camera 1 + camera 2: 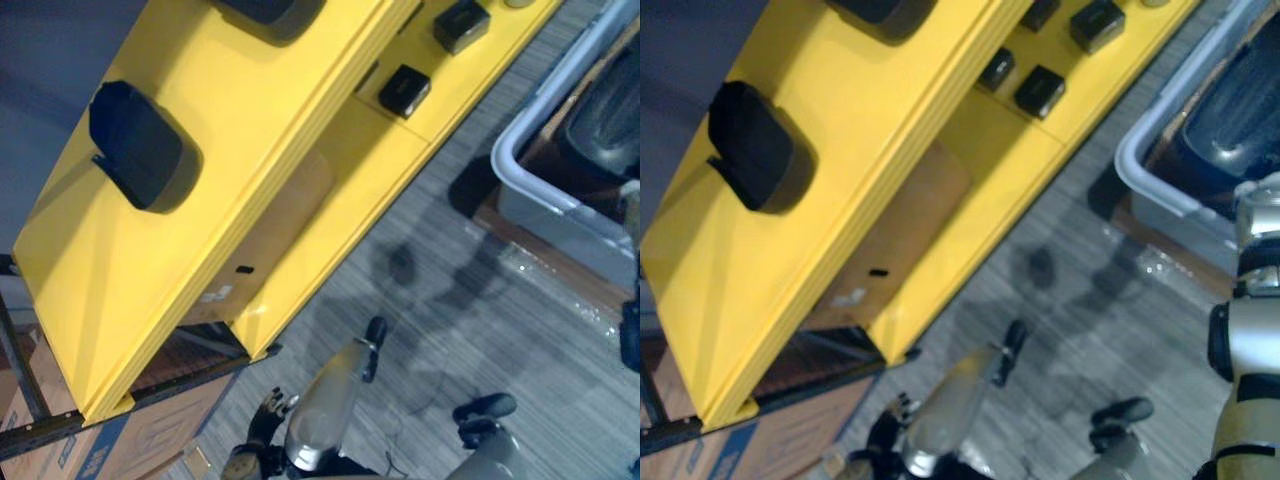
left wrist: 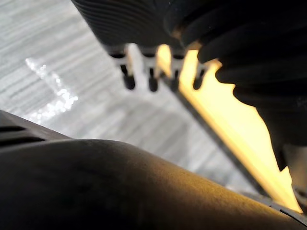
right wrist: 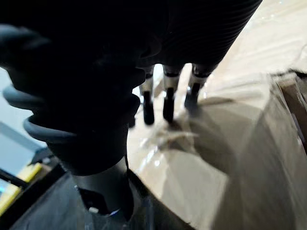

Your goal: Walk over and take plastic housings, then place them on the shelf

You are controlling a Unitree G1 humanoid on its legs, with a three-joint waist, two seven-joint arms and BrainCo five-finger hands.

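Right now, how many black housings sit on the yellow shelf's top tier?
2: one black housing near the yellow shelf's left end, a second housing cut off at the view's upper edge. Others may be hidden.

Industrial storage or workshop space, warehouse-like, not a home. A long yellow shelf (image 1: 150, 270) in stepped tiers runs diagonally through the head views. Black plastic housings (image 1: 135, 145) lie loose on its top tier, and small black parts (image 1: 405, 90) lie on the lower tier near its front edge. A brown cardboard box (image 1: 150, 440) sits under the shelf's near end, with a dark metal frame (image 1: 40, 430) just beside it. A grey tote (image 1: 540, 190) holds dark parts, across the aisle from the shelf. The floor (image 1: 450, 300) is grey and striped, like carpet tile.
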